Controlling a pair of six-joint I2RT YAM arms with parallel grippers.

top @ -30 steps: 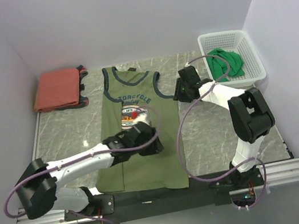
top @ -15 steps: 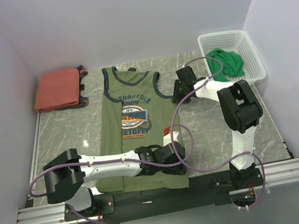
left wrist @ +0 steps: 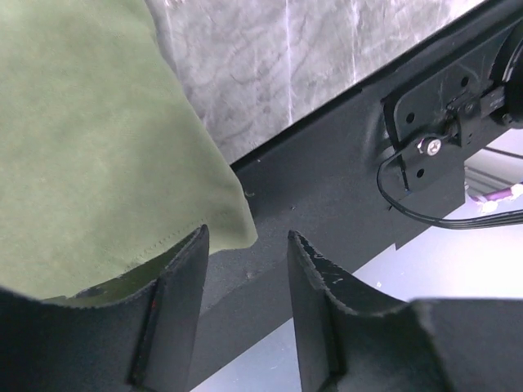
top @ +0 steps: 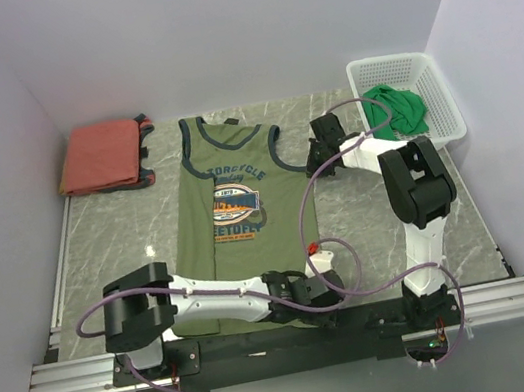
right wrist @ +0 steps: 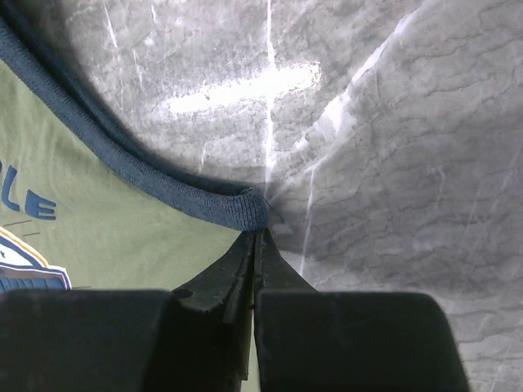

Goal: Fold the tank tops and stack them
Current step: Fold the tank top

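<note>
The olive tank top [top: 241,250] lay flat on the bench [top: 116,232]. The right end effector [right wrist: 256,237] was pinched shut on its armhole corner (navy trim). The left end effector [left wrist: 247,237] stood part open, empty, at the hem corner.

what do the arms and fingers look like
The left arm and right arm share white links, chunky black joints and looping purple cables. The fingers are matte black and wedge-shaped, with scuffed edges.
</note>
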